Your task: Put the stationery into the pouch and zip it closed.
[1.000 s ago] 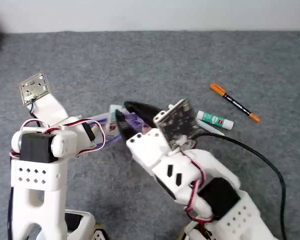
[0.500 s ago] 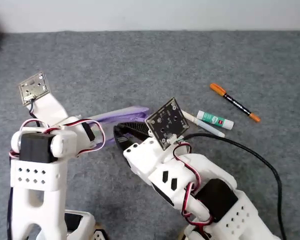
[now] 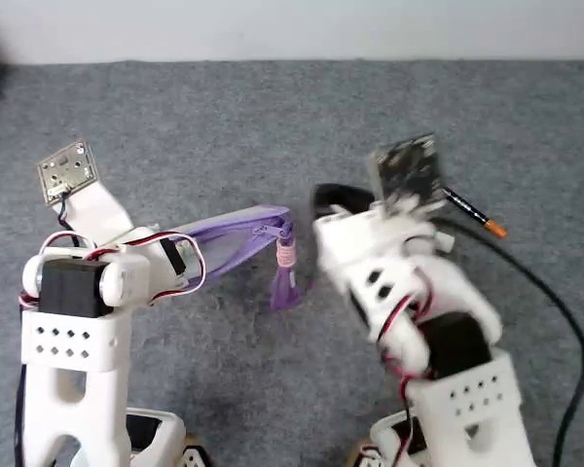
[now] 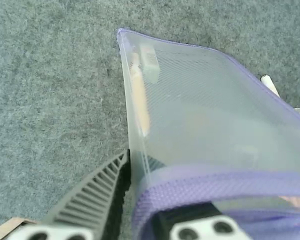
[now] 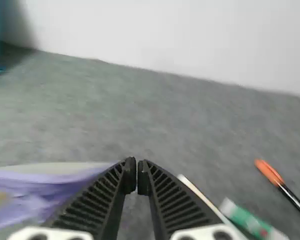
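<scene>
Purple-trimmed and see-through, the pouch [image 4: 205, 105] is a fine-meshed clear sleeve with a woven violet band along its top edge. The left claw [image 4: 132, 172] pinches that band at one end and holds the pouch out sideways over the grey, felt-like worktop [image 3: 224, 126]. In the high view the pouch is seen almost edge-on. From its free end a purple tab [image 3: 285, 272] with a pinkish piece hangs down. Through the clear wall a pale orange pencil-like stick [image 4: 140, 100] and a small whitish block [image 4: 149, 57] show at the far end, though what exactly they are is hard to tell. Whether the zip stands open or closed cannot be made out. The right claw [image 5: 136, 170] has its ribbed fingers pressed together on nothing, just past the pouch's free end. Beyond it on the worktop lie an orange pen [image 5: 277, 185], a green-and-white glue stick [image 5: 247, 220] cut off by the frame edge, and a white pen [image 5: 195, 190] partly hidden behind one finger. From above, the right arm [image 3: 409, 292] covers most of these.
</scene>
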Controlling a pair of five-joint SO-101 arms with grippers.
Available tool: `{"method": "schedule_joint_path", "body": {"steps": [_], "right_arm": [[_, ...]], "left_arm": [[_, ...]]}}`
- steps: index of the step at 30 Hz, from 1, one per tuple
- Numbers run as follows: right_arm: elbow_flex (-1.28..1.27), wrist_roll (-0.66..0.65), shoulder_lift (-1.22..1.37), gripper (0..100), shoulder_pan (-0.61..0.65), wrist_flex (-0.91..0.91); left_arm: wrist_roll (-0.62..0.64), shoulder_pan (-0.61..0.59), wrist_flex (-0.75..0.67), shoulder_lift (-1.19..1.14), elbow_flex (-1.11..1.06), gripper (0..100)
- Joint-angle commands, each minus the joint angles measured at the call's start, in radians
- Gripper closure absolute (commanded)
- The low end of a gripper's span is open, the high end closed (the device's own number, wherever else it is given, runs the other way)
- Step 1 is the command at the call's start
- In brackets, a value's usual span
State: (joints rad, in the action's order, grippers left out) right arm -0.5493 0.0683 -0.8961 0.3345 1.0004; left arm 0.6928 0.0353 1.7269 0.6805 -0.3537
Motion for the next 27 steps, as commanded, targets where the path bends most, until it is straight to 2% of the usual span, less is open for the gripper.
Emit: {"method": "schedule_joint_path", "body": {"steps": [1,9,18,25,27], "right_arm": [[0.149,-0.002,0.162,99.0,-0.096,0.157],[0.402,-0.236,0.582,99.0,-0.229,0.392],[0.609,-0.47,0.921,98.7,-0.326,0.423],[0.776,-0.575,1.144,77.6,-0.326,0.423],[0.816,-0.595,1.202,75.3,-0.326,0.423]], "left_arm": [[0.011,-0.002,0.0,0.0,0.05,99],[0.011,-0.002,-0.002,0.0,0.025,99],[0.011,-0.002,-0.003,0.0,0.024,99],[0.011,-0.003,-0.003,0.0,0.024,99],[0.011,-0.003,-0.005,0.0,0.024,99]]}}
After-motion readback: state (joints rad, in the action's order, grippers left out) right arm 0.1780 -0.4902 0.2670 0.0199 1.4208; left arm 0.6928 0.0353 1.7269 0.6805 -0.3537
